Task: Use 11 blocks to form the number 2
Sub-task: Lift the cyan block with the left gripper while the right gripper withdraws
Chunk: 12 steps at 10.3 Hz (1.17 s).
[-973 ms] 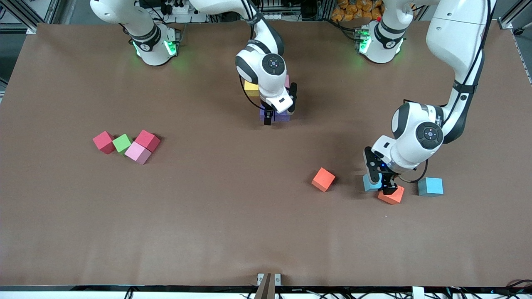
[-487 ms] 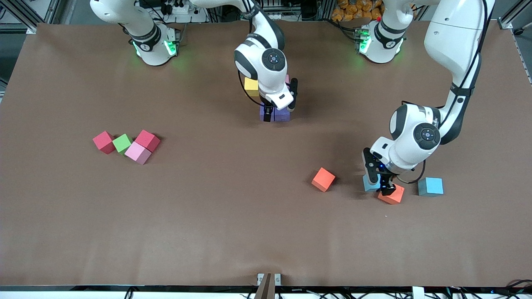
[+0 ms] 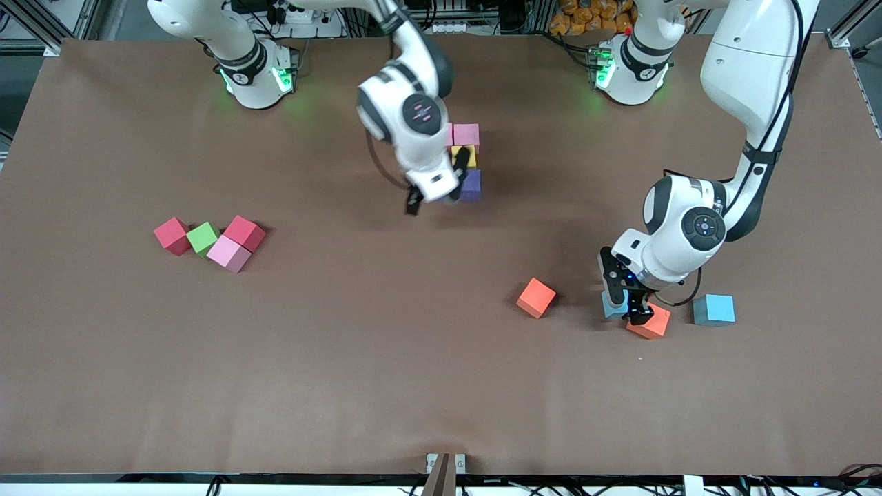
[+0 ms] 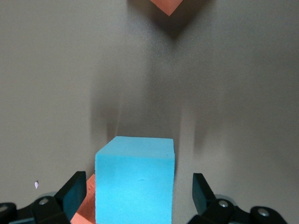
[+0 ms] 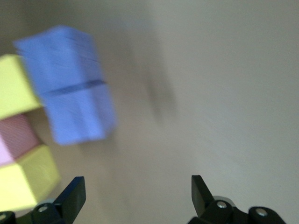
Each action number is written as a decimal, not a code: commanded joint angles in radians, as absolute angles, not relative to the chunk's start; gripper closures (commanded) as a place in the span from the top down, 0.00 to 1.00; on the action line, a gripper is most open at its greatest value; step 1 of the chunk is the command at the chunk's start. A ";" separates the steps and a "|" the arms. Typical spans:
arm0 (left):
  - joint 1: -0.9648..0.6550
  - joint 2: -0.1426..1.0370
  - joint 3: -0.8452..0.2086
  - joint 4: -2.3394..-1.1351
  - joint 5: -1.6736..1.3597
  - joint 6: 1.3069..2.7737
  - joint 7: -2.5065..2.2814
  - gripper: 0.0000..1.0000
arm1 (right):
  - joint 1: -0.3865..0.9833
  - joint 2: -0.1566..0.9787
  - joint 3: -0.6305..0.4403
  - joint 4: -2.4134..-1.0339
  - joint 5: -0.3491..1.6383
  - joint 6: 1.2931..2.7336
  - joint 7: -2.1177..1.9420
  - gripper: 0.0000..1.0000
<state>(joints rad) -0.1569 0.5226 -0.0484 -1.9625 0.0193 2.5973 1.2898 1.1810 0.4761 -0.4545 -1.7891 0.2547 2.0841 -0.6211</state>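
A: Toward the right arm's end of the brown table [image 3: 344, 386] sits a tight cluster of loose blocks: a red block [image 3: 171, 235], a green block [image 3: 202, 237], a second red block [image 3: 244, 233] and a pink block [image 3: 228, 253], each touching its neighbour.

B: And the right arm?

A: The right gripper [image 3: 435, 190] hangs over the table just beside the started number 2 [image 3: 466, 160], with its fingers spread and nothing between them. The right wrist view shows both fingertips [image 5: 74, 193] wide apart over bare table, and two purple blocks [image 5: 70, 86] side by side next to yellow and pink ones.

B: How much of the digit shows?

A: In the front view only a pink cube [image 3: 466, 133] at the end farthest from the camera, a yellow cube [image 3: 468, 153] below it and a purple cube [image 3: 471, 184] nearest the camera; the right arm's wrist covers the rest.

B: Moving on toward the left arm's end?

A: A lone orange block [image 3: 536, 297] lies well apart from the digit. Then the left gripper [image 3: 628, 303], low and open, straddles a light blue block [image 4: 135, 182]; the left wrist view shows that block between the fingers [image 4: 74, 191] with gaps on both sides, so it is not clamped. A second orange block [image 3: 651, 322] touches it, slightly nearer the camera. Another light blue block [image 3: 714, 309] stands near them, closest to the left arm's end.
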 commanded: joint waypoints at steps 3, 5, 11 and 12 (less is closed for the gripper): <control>-0.158 0.544 -0.049 -1.960 -0.006 2.641 1.308 0.93 | 1.088 0.431 -0.630 -1.793 0.265 2.005 -0.617 1.00; -0.160 0.546 -0.049 -1.963 0.003 2.661 1.313 0.49 | 0.959 0.442 -0.627 -1.755 0.262 1.961 -0.618 1.00; -0.241 0.459 -0.052 -1.912 0.005 2.510 1.172 0.14 | 0.462 0.440 -0.483 -1.747 0.282 1.942 -0.923 1.00; -0.261 0.428 -0.055 -1.901 0.000 2.466 1.126 0.14 | 0.421 0.442 -0.485 -1.756 0.279 1.913 -0.930 1.00</control>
<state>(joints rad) -0.2307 0.4858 -0.0589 -1.9111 0.0192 2.5416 1.1756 0.4725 0.4505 -0.5120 -1.7512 0.2684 1.9488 -0.9088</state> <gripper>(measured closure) 0.436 0.000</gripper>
